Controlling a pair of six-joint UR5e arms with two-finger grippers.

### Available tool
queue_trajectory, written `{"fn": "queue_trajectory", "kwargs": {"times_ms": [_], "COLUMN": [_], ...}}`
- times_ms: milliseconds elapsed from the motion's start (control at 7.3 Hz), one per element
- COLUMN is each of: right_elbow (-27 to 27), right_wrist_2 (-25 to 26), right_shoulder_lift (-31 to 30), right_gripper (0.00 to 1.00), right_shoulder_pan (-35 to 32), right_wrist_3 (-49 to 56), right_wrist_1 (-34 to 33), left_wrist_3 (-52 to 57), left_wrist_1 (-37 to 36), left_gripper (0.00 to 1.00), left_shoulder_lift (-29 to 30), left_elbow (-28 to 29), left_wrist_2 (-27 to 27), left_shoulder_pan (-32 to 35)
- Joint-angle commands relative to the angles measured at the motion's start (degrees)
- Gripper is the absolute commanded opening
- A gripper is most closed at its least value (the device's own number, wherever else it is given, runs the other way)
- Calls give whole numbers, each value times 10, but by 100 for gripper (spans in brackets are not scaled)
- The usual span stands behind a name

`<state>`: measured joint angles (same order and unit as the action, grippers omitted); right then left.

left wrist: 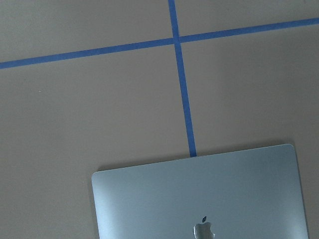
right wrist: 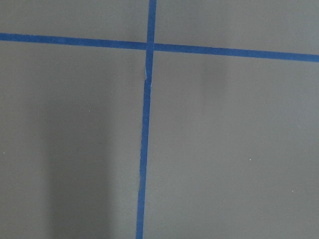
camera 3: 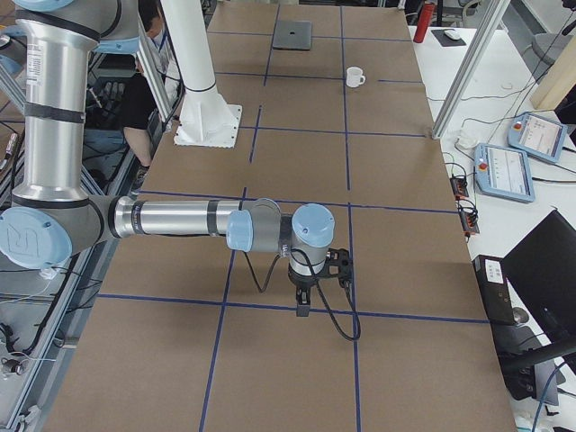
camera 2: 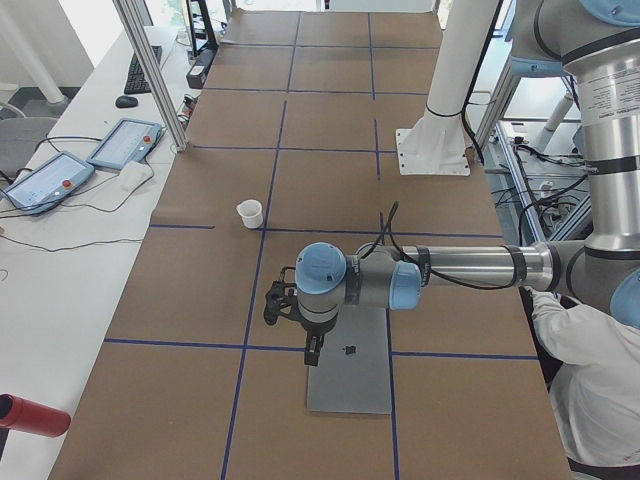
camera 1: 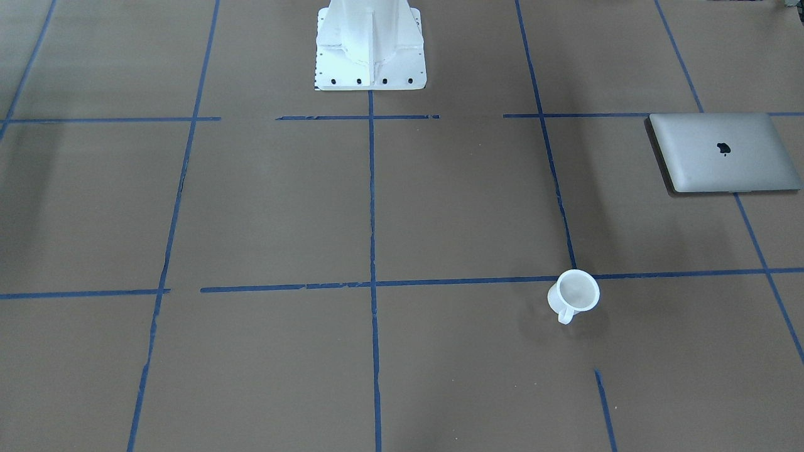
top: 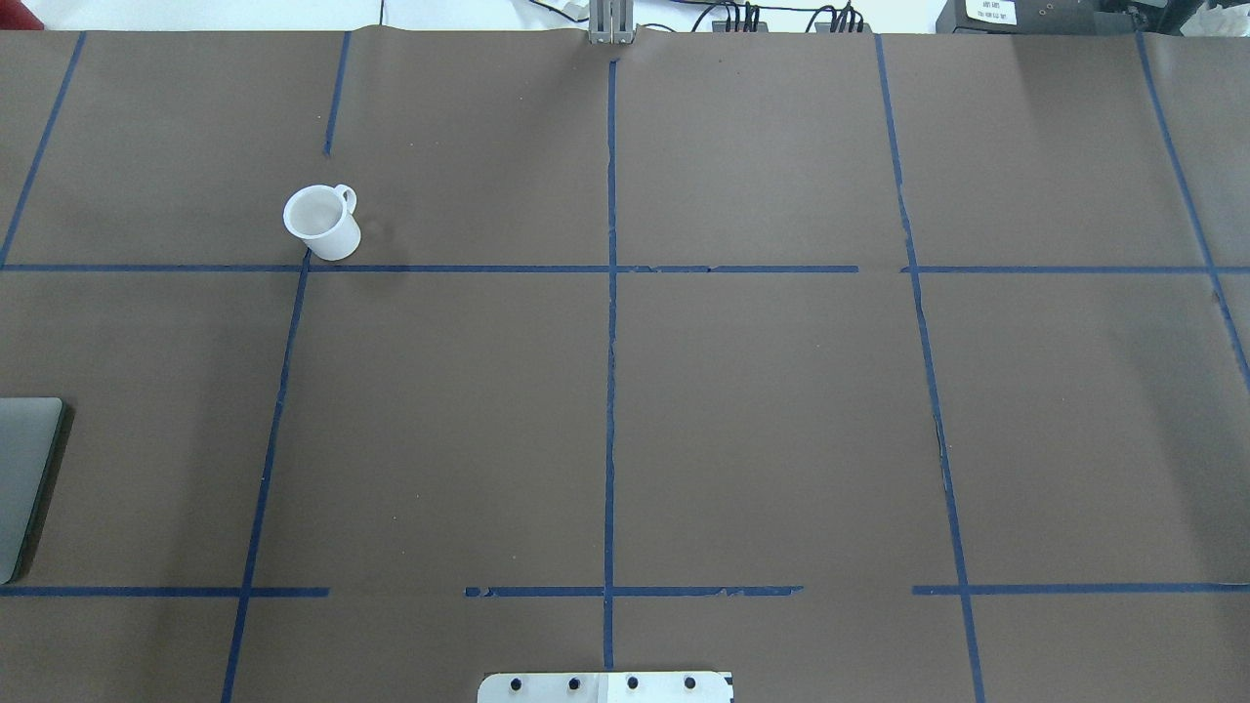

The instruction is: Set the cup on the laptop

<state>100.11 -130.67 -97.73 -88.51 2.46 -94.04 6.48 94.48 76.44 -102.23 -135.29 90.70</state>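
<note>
Brown table (camera 1: 282, 207), blue tape lines (camera 1: 372, 188); cup (camera 1: 573, 295) upright — laptop (camera 1: 725, 152) flat, well apart, near cup's 2 o'clock in front-facing view; left gripper (camera 2: 313, 352) above laptop, right gripper (camera 3: 303, 306) above tape; jaws of both — cannot tell.

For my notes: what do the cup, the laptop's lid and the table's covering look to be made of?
The cup: white, smooth, thin-walled, with a faint gloss. It could be ceramic or plastic; the look leaves it open. The laptop: a silver-grey matte lid with a soft, even sheen, probably aluminium. The table covering: a flat, matte brown sheet, likely paper.
</note>
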Motion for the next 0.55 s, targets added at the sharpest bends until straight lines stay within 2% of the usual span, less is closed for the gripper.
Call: {"fn": "queue_trajectory", "kwargs": {"times_ms": [0, 411], "right_elbow": [0, 0], "right_wrist_2": [0, 1], "right_shoulder_lift": [0, 0], "right_gripper": [100, 100], "right_shoulder_pan": [0, 0], "right_wrist_3": [0, 0], "right_wrist_1": [0, 0], "left_wrist_3": [-2, 2], "left_wrist_1": [-1, 7], "left_gripper": [100, 100], "left_shoulder_lift": [0, 2], "left_elbow": [-2, 5], "left_wrist_2": [-2, -4], "left_shoulder_pan": [-1, -2]}}
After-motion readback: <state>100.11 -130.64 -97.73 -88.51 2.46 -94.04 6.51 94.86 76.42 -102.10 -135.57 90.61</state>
